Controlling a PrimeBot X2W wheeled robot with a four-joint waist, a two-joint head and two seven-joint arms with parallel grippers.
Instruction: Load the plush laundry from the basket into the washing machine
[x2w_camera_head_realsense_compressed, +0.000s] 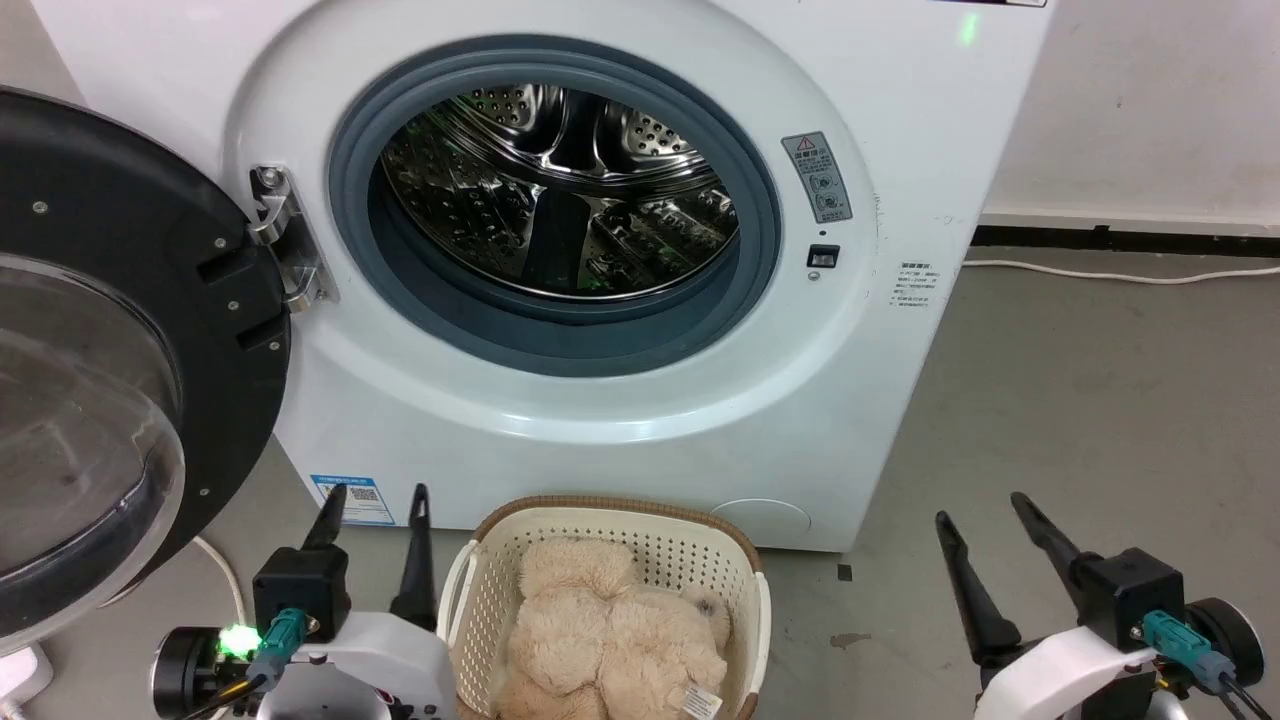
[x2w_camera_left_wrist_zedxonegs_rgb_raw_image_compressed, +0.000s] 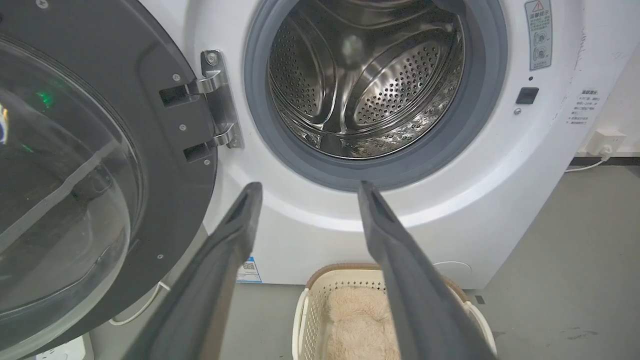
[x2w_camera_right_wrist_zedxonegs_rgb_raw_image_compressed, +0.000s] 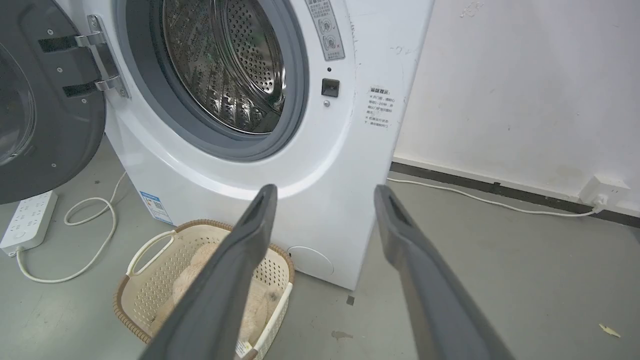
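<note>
Here, left tool (x2w_camera_head_realsense_compressed: 378, 492) and right tool (x2w_camera_head_realsense_compressed: 979, 506) wide, plush laundry (x2w_camera_head_realsense_compressed: 610, 630) in basket (x2w_camera_head_realsense_compressed: 610, 503), washing machine (x2w_camera_head_realsense_compressed: 560, 420) labels (x2w_camera_head_realsense_compressed: 823, 177) illegible.

Left claw (x2w_camera_head_realsense_compressed: 379, 492) and right claw (x2w_camera_head_realsense_compressed: 979, 507) hang low, both gaping, empty.

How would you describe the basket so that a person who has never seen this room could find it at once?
Find the big white washer, its round door swung open to the left. On the grey floor right in front of it stands the basket. It alone is cream and perforated, with a brown woven-look rim and a beige plush toy inside.
</note>
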